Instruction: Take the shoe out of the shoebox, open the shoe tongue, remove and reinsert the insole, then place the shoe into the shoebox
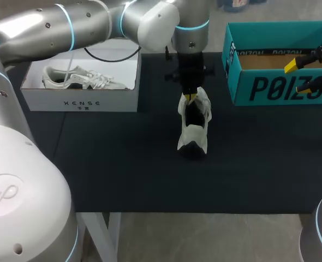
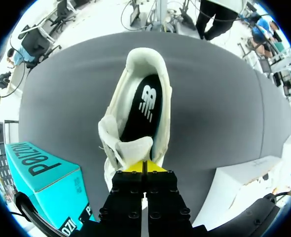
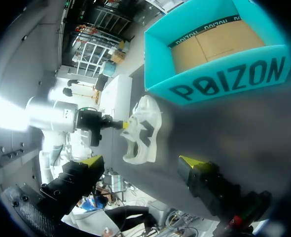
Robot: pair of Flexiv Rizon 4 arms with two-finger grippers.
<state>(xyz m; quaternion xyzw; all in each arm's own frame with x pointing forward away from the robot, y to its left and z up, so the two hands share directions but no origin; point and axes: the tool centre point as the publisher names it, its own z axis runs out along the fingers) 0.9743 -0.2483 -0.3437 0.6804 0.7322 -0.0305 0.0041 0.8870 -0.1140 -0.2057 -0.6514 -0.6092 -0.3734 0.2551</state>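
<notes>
Standing on the dark table, apart from the teal shoebox, the white shoe sits just under the left gripper, whose closed tips pinch its tongue; a slow pull away from the insole should open it without tipping the shoe, while the right gripper is spread and holds nothing.

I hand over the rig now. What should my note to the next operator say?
Left gripper: shut on the shoe tongue.
Right gripper: open, empty, near the teal shoebox.
Shoe: on the table, out of the box, insole lying inside it. The teal shoebox is open and empty. A white box holds a second shoe.
Done: shoe taken out, tongue gripped.
Left: probably insole out and back in, then shoe into the box; whether the insole was out already does not show.
</notes>
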